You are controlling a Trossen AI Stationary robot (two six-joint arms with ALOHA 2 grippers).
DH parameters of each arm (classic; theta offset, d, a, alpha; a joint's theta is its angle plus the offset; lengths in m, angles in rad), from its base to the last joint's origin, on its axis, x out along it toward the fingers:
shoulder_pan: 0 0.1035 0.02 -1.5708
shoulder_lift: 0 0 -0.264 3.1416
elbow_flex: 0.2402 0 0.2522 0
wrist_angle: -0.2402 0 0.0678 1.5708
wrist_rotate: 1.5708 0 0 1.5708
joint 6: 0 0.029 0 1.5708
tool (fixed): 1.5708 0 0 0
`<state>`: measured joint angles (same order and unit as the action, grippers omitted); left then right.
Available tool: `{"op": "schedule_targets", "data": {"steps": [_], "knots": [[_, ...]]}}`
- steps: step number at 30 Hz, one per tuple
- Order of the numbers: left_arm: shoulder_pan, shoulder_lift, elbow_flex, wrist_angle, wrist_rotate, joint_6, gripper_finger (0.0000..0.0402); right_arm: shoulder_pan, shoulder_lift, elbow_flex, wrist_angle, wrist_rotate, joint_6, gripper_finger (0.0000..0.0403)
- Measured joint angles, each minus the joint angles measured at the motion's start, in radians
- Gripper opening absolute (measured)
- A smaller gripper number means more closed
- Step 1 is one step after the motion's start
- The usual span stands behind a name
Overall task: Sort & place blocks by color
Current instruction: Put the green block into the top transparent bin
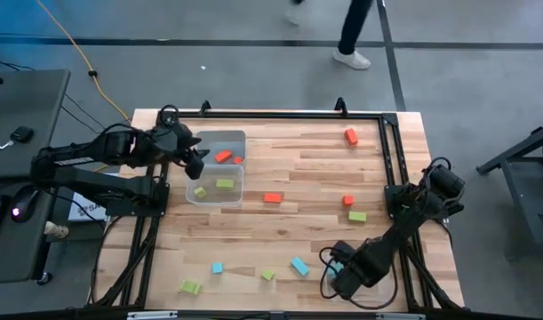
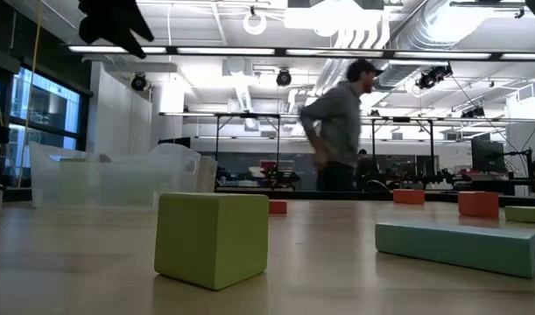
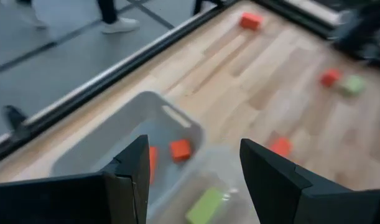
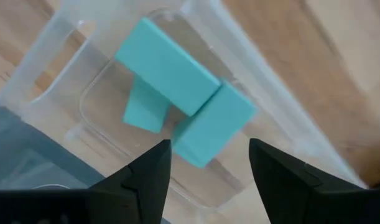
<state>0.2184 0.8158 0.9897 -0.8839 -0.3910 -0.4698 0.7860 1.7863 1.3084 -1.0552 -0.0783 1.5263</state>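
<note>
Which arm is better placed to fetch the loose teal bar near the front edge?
The right: its open gripper hovers over the teal tub, just beside the teal bar. The left gripper is at the far tubs.

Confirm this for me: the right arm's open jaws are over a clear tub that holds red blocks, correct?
Not quite. The right wrist view shows the right gripper, jaws open, over a clear tub holding teal blocks, not red. The red ones lie in the tub under the left gripper.
</note>
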Motion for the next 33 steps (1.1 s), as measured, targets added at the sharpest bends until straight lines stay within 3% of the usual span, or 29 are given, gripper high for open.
{"op": "schedule_targets", "data": {"steps": [9, 19, 24, 33], "knots": [[-0.014, 0.004, 0.141, -0.056, 0.205, -0.025, 0.0182, -0.006, 0.000, 0.122, -0.260, 0.117, -0.010, 0.0204], [-0.103, 0.028, 0.190, -0.158, 0.359, -0.103, 0.0182, -0.027, 0.000, 0.200, -0.292, 0.201, 0.009, 0.0204], [-0.210, 0.051, 0.190, -0.257, 0.433, -0.172, 0.0182, -0.049, 0.000, 0.211, -0.293, 0.202, 0.053, 0.0204], [-0.532, 0.138, 0.190, -0.336, 0.430, -0.244, 0.0182, -0.111, 0.000, 0.211, -0.290, 0.176, 0.090, 0.0204]]}}
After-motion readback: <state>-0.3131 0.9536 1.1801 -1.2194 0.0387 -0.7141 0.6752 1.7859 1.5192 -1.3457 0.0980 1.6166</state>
